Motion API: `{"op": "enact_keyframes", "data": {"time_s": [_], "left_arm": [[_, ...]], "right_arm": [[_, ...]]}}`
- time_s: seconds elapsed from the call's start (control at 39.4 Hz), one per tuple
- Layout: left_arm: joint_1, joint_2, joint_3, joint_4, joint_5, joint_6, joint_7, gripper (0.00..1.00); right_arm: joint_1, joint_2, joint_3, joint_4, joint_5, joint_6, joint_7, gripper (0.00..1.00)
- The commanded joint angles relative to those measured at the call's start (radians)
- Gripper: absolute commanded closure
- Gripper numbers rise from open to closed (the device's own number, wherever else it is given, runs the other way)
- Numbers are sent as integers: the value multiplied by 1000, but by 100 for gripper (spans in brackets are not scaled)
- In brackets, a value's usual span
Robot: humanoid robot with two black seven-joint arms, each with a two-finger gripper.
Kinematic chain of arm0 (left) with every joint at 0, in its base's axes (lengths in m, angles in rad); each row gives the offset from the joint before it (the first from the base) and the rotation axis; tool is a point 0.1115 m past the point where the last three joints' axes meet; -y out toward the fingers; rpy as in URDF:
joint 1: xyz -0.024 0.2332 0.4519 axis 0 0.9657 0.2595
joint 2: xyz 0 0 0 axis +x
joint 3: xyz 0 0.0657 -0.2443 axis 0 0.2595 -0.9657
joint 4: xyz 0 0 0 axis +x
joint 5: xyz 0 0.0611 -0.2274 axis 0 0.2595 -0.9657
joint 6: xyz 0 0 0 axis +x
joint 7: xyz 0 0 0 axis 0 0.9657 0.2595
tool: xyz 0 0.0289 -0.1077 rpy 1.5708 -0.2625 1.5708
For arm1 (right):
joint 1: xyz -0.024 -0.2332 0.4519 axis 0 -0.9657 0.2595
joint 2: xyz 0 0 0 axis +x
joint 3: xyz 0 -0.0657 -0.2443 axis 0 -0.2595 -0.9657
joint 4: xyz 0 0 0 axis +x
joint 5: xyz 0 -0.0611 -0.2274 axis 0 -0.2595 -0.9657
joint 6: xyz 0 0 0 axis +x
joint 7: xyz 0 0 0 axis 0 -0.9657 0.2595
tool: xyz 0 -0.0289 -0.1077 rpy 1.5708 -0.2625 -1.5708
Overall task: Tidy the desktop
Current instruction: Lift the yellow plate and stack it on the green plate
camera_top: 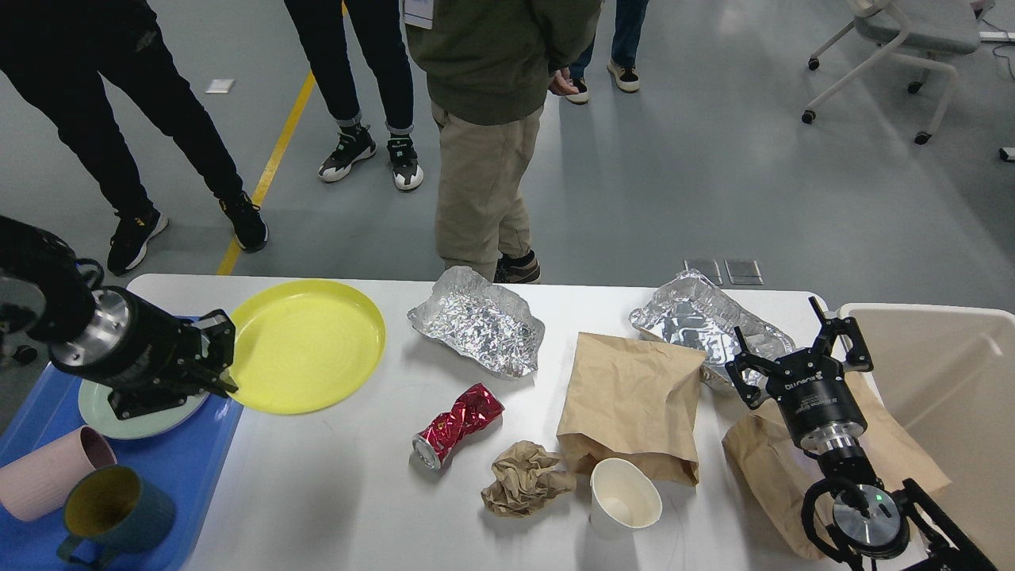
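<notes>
The white desktop carries litter: two crumpled foil trays, a crushed red can, a paper wad, a white paper cup and two brown paper bags. My left gripper is shut on the left rim of a yellow plate, held tilted above the table's left end beside the blue tray. At the right, my right gripper stands open above the second bag, holding nothing.
In the blue tray lie a pale green plate, a pink cup and a teal mug. A beige bin stands off the table's right end. Several people stand behind the far edge.
</notes>
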Motion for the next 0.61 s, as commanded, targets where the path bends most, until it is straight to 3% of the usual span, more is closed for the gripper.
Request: {"op": "enact_keyframes", "data": {"time_s": [0.0, 0.2, 0.38, 0.58], "left_arm": [[-99, -10, 54, -16, 9, -90, 2, 100], [-64, 13, 74, 26, 123, -87, -16, 100], [196, 214, 53, 311, 168, -91, 0, 100], [558, 300, -154, 583, 194, -87, 10, 100]], "right_arm": [[0, -1, 0, 0, 0, 0, 0, 0], [0, 1, 0, 0, 0, 0, 0, 0], [0, -1, 0, 0, 0, 0, 0, 0], [0, -1, 0, 0, 0, 0, 0, 0]]}}
